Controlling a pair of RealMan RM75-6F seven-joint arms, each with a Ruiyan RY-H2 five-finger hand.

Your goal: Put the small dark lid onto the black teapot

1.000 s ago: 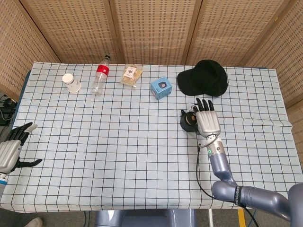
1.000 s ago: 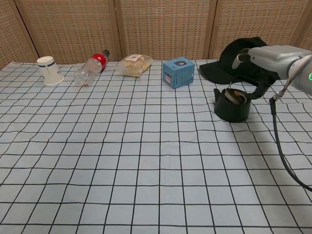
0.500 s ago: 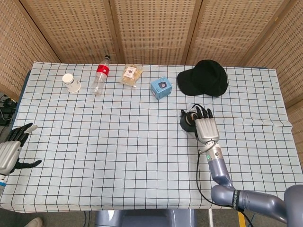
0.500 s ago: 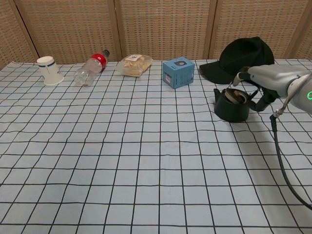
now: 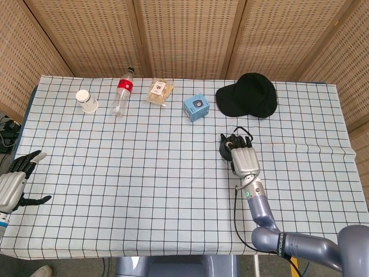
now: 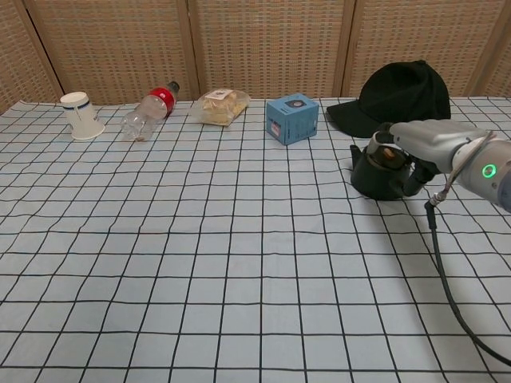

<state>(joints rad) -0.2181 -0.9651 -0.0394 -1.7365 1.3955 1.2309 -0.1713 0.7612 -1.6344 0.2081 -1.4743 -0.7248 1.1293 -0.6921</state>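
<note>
The black teapot (image 5: 225, 148) (image 6: 372, 176) stands right of the table's middle, just in front of the cap. My right hand (image 5: 243, 158) (image 6: 417, 141) lies over its top, with the fingers (image 6: 380, 142) bent down onto the mouth. A small round piece, seemingly the lid (image 6: 389, 156), shows at the mouth under those fingers; I cannot tell whether the hand grips it. Over the table's left edge my left hand (image 5: 14, 184) hangs open with nothing in it, and only the head view shows it.
A black cap (image 5: 249, 95) (image 6: 399, 94) lies just behind the teapot. Along the back stand a blue box (image 5: 196, 107) (image 6: 292, 118), a snack bag (image 5: 159, 91), a lying bottle (image 5: 121, 92) and a paper cup (image 5: 87, 101). A checked cloth (image 5: 144, 184) covers the table.
My right hand has come down and drawn back from spread above the teapot to lying on its top, fingers now bent over the mouth. The left hand has barely moved.
</note>
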